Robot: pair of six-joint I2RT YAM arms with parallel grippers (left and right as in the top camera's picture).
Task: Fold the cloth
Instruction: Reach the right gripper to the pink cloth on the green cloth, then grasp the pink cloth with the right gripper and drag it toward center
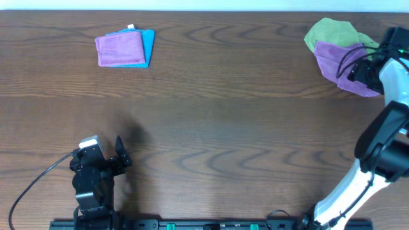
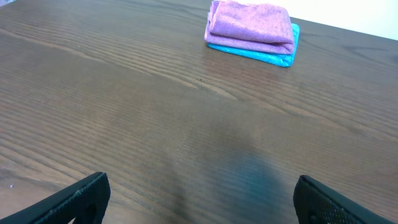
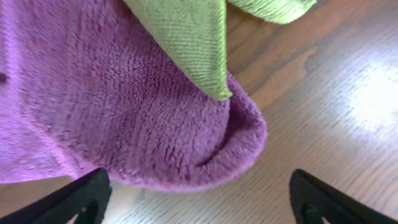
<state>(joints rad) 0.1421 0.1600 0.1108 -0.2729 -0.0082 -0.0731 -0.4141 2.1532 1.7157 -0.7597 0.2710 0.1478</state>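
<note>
From overhead, the soft purple-magenta microfibre cloth (image 1: 339,64) lies crumpled against the rumpled lime-green microfibre cloth (image 1: 332,33) on the dark wooden surface (image 1: 223,115). The right gripper (image 1: 359,69) hovers at the purple edge just beside the green cloth, and the left gripper (image 1: 121,153) sits well apart from it. The left wrist view shows the left gripper (image 2: 199,208) spread and empty over bare wood. The right wrist view shows the right gripper (image 3: 199,205) gaping wide, grasping nothing, with the purple cloth's (image 3: 112,106) rolled hem just ahead and a green corner (image 3: 186,37) overlapping it. It would be best to pinch only the purple hem, clear of that green corner, then draw it away from the green cloth and flatten it before folding.
</note>
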